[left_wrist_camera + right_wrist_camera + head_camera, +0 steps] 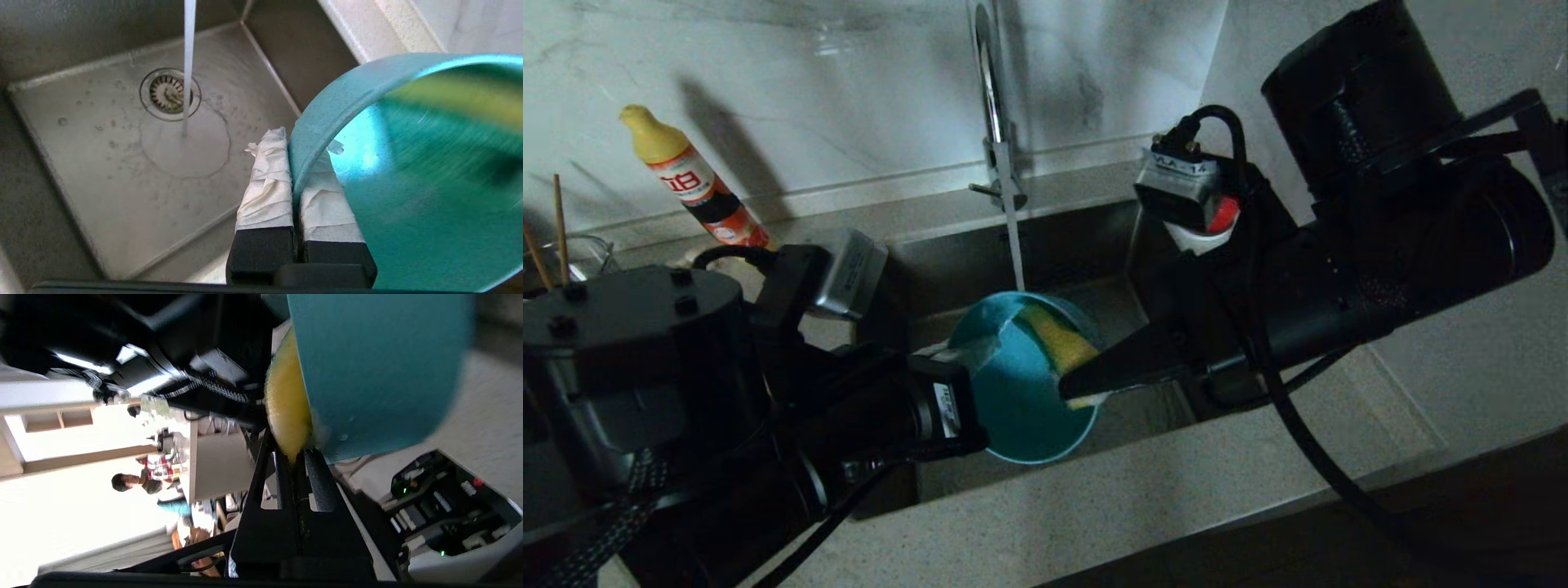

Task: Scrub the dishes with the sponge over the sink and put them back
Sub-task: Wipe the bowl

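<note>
Two arms over the sink (pixel 1094 237), centre frame. Teal bowl (pixel 1021 392) is tilted on edge above the basin, near the front rim; open basin floor behind and left of it, water from the tap (pixel 992 90) running just behind the bowl. Left gripper (pixel 295 163) comes in from lower left, taped fingers (pixel 267 183) clamped narrow on the bowl rim, one each side. Right gripper (pixel 1078 384) angles in from the right, jaws pinched on the yellow sponge (pixel 1062 339), which presses inside the bowl. Detergent bottle (pixel 694 184) stands upper left, well apart.
</note>
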You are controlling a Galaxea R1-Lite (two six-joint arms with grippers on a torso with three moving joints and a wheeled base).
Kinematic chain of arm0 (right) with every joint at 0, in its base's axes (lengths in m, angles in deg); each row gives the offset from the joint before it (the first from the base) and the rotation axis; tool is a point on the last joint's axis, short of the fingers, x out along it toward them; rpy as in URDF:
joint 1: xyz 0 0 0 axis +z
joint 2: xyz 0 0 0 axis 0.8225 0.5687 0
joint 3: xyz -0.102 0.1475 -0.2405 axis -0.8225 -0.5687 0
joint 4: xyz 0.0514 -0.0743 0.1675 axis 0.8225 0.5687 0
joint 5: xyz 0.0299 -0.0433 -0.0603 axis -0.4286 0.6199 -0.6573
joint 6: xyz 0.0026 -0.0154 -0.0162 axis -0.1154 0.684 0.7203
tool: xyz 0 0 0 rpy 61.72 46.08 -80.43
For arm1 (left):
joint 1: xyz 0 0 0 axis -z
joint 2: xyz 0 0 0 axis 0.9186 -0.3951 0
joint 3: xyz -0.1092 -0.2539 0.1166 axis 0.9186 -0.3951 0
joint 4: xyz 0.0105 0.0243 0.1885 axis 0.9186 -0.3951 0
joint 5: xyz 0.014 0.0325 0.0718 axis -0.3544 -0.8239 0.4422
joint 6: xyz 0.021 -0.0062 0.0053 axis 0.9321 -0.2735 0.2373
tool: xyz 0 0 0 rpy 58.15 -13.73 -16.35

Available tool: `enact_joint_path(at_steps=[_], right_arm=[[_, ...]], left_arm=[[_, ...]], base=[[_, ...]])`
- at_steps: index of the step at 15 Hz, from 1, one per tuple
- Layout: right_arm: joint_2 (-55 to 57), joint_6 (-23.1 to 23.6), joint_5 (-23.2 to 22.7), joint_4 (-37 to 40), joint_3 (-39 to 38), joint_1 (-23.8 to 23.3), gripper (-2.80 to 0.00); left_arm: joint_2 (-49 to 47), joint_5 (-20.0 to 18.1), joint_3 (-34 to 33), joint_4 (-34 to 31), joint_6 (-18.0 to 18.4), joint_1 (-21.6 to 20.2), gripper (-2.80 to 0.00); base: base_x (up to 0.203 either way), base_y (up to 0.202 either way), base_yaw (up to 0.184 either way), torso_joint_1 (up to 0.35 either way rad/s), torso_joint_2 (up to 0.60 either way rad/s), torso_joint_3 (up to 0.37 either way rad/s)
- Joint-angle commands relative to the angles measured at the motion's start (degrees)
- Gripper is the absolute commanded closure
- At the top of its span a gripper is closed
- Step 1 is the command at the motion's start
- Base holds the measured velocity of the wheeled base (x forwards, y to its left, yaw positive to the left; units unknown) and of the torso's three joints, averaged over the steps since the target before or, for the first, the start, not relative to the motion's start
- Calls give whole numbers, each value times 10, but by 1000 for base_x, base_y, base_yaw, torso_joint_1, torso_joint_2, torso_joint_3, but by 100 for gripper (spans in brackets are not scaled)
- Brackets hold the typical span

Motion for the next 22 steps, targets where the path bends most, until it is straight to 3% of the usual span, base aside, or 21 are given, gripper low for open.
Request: enact_joint_path(at_steps=[1,11,13,22], right_arm=[[6,-1,-3,1,-8,6,0],[27,-3,-3,3,-3,40,0],[32,-4,16,2,-2,43,0],[27,-6,42,3,30,2,0]], left_arm=[[-6,1,8,2,-2,0,0],[-34,2,24,3,-5,-12,0],[-31,3,26,3,-5,-15,0],[-8,5,-5,2,-1,-20,0]], base=[[0,0,0,0,0,0],[0,0,0,0,0,0],[0,0,0,0,0,0],[0,0,0,0,0,0]])
